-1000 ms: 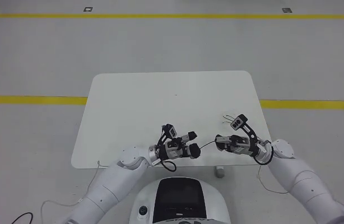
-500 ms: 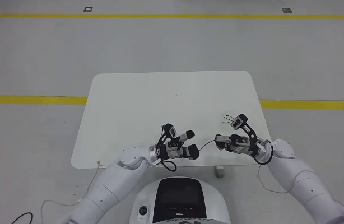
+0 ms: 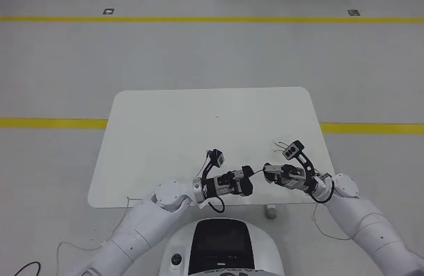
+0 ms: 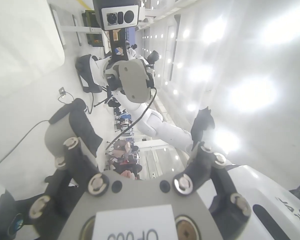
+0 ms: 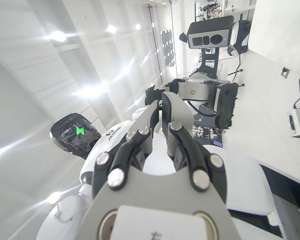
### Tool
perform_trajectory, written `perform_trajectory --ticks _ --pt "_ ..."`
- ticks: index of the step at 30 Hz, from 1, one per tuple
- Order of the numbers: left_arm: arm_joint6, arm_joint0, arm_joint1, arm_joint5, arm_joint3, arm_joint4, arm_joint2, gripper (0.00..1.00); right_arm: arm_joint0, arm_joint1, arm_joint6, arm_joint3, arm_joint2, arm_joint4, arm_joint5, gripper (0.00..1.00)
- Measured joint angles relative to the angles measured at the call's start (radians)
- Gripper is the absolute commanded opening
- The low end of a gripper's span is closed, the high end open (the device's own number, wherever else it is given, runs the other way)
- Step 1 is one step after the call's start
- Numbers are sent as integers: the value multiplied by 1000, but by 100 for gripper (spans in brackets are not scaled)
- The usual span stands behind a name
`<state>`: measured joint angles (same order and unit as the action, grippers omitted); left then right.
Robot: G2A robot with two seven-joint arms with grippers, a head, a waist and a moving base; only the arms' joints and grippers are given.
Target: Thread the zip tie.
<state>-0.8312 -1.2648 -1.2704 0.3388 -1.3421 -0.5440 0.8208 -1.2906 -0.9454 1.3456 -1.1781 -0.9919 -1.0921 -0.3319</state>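
Black zip tie (image 3: pixel 255 171) pokes toward 9 o'clock from the right pincer (image 3: pixel 268 172) gripping it, at the wide-open left pincer (image 3: pixel 246 185).

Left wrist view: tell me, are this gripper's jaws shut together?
No, the left gripper has its jaws wide apart, with a broad gap between them.

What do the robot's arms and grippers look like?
The left arm and right arm wear white shells. The left gripper and right gripper have grey base plates with silver bolts, black linkages and grey fingers with black pads. Each wrist carries a black camera and black cables.
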Motion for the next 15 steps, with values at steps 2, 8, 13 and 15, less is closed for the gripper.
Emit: perform_trajectory --ticks 2,8,13,15 --pt "12 -2 0 -12 -6 7 -5 100 -4 -1 -15 -11 -1 7 2 0" --pt "41 -5 1 -16 -13 15 -10 100 -25 -6 -34 -46 -19 17 9 0" --pt "46 -1 2 -21 -12 13 -16 100 -31 -14 -25 -51 -27 10 14 0" --pt "46 1 2 -22 -11 10 -17 100 -32 -18 -12 -51 -30 -2 18 0"
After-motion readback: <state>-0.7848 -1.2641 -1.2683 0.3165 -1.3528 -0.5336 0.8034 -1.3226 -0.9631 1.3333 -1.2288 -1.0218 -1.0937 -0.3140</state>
